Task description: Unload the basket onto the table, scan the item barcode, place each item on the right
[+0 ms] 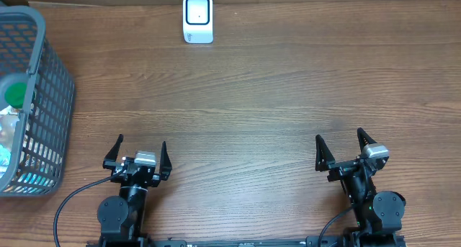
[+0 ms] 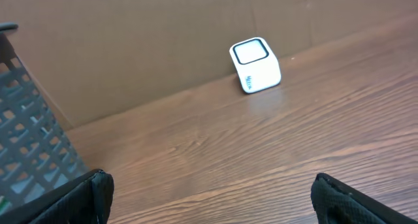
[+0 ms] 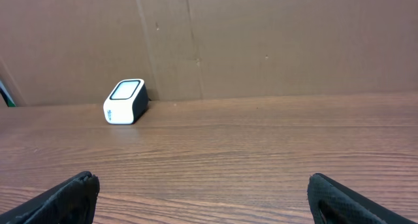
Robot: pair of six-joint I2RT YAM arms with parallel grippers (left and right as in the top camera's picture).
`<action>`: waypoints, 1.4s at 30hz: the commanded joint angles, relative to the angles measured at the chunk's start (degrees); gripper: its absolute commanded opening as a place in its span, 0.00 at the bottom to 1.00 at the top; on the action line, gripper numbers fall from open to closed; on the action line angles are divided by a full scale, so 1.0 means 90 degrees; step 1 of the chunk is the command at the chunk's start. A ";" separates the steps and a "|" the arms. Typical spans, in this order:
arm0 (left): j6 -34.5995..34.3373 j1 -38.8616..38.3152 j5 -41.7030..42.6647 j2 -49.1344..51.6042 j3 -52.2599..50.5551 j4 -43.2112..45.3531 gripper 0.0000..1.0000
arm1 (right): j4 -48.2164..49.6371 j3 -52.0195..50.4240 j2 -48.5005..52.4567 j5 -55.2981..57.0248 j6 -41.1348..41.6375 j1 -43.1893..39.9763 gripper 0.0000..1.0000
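A small white barcode scanner [image 1: 197, 19] with a dark-rimmed window stands at the table's far edge, against the cardboard wall; it shows too in the left wrist view [image 2: 255, 65] and the right wrist view [image 3: 125, 102]. Items lie inside the grey mesh basket [image 1: 52, 96] at the far left, among them one with a green round top [image 1: 14, 92]; no barcode is visible. My left gripper [image 1: 140, 155] stands open near the front edge, nothing between its fingers [image 2: 88, 196]. My right gripper [image 1: 341, 147] is open too and empty, at the front right.
A brown cardboard wall [image 3: 261, 41] runs along the back of the wooden table [image 1: 274, 96]. The basket's mesh side [image 2: 29, 152] rises close to the left gripper's left. Black cables [image 1: 68, 200] trail from the arm bases at the front.
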 commanded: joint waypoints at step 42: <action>-0.1586 0.0027 0.1651 0.8750 1.1322 -0.7524 1.00 | 0.0032 -0.0068 -0.0075 -0.0005 -0.0002 -0.0015 1.00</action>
